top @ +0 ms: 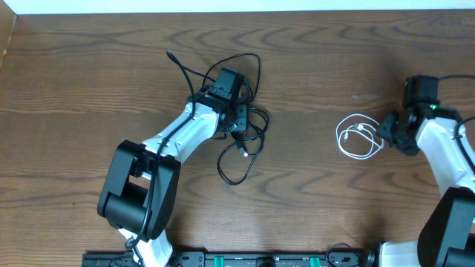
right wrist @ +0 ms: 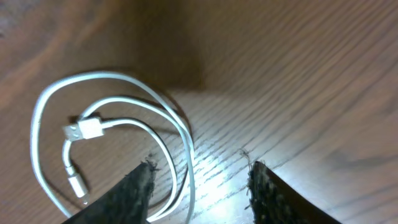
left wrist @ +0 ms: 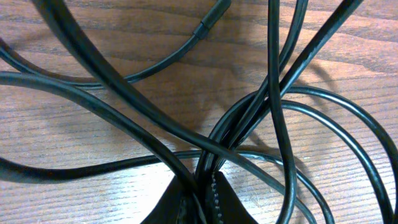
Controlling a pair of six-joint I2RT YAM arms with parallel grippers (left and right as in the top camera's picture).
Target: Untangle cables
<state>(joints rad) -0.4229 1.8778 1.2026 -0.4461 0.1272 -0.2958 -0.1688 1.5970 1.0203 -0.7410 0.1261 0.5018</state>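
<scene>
Wooden table (top: 334,215) bears black cables (left wrist: 267,99) clamped in left pincer (left wrist: 202,194), right pincer (right wrist: 199,173) parted beside white cable (right wrist: 90,129)

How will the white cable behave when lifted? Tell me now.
Probably floppy: the white cable lies in loose uneven loops on the table, so they would likely sag and uncoil. Likely light, being thin. Its plug ends may dangle and swing.

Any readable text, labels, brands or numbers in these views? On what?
None readable.
No print shows on the white cable, the black cables or the table.
The hardware along the overhead view's bottom edge is too small to tell.
</scene>
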